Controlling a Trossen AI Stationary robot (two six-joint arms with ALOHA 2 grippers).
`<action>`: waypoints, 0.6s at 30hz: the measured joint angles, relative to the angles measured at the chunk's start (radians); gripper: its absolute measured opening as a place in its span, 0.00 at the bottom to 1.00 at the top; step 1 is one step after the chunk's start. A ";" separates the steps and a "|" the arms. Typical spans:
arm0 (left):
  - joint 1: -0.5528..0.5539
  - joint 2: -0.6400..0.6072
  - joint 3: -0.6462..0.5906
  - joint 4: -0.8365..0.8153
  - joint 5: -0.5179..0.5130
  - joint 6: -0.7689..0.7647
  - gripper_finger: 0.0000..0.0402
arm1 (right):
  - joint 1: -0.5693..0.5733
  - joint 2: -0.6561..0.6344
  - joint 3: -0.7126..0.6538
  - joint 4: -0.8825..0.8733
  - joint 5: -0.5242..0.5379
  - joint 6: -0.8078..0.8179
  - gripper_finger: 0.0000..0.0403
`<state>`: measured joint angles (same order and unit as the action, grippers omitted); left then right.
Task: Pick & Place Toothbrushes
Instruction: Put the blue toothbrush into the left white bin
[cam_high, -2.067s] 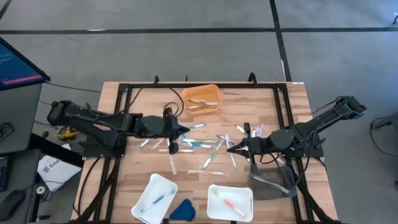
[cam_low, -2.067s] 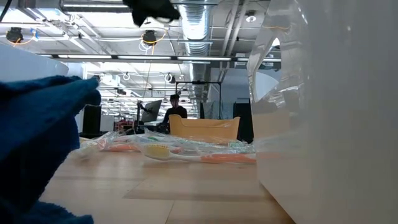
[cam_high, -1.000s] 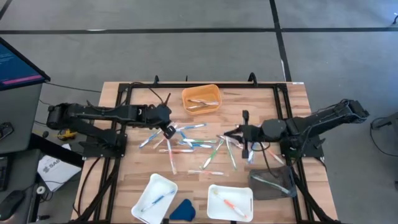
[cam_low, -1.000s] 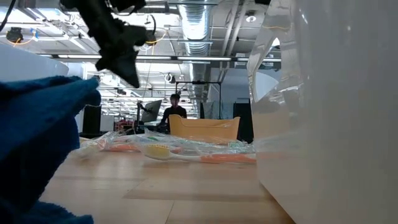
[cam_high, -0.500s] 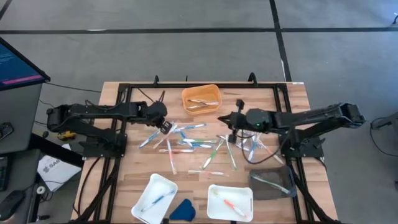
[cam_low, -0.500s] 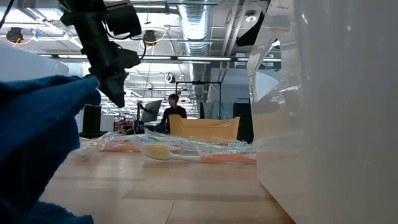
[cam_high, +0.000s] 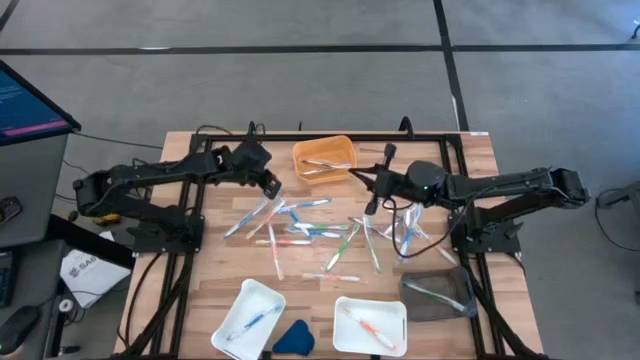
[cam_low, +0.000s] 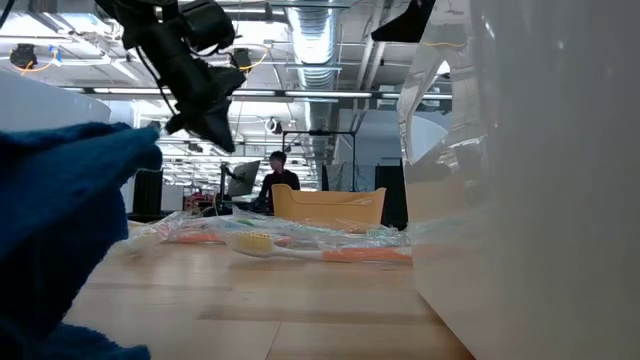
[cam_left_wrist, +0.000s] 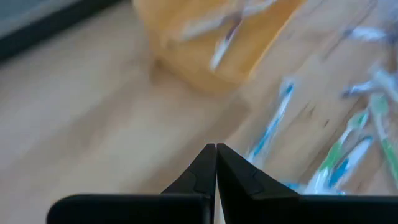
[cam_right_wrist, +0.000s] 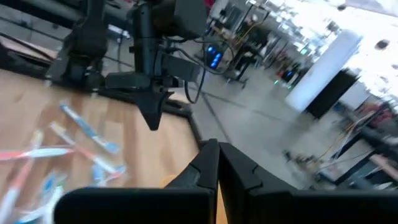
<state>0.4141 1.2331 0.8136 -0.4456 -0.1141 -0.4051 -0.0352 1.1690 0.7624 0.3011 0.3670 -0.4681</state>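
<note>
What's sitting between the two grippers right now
The orange tray with a few toothbrushes in it lies between the shut left gripper and the shut right gripper, seen in the high view.

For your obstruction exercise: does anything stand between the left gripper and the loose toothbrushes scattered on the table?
Nothing visible does. The left gripper, fingers shut and empty, hangs above bare wood beside the toothbrushes, near the orange tray.
</note>
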 joint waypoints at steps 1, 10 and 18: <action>0.013 0.000 0.003 0.029 0.012 0.026 0.01 | -0.007 0.000 0.000 0.014 0.000 -0.019 0.00; 0.178 0.000 0.006 0.153 0.140 0.166 0.01 | -0.115 0.014 -0.001 0.147 0.000 -0.119 0.00; 0.225 0.000 -0.004 0.103 0.165 0.191 0.01 | -0.238 0.014 -0.001 0.212 -0.001 -0.118 0.00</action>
<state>0.6394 1.2329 0.8099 -0.3423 0.0512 -0.2138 -0.2733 1.1835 0.7616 0.5132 0.3660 -0.5865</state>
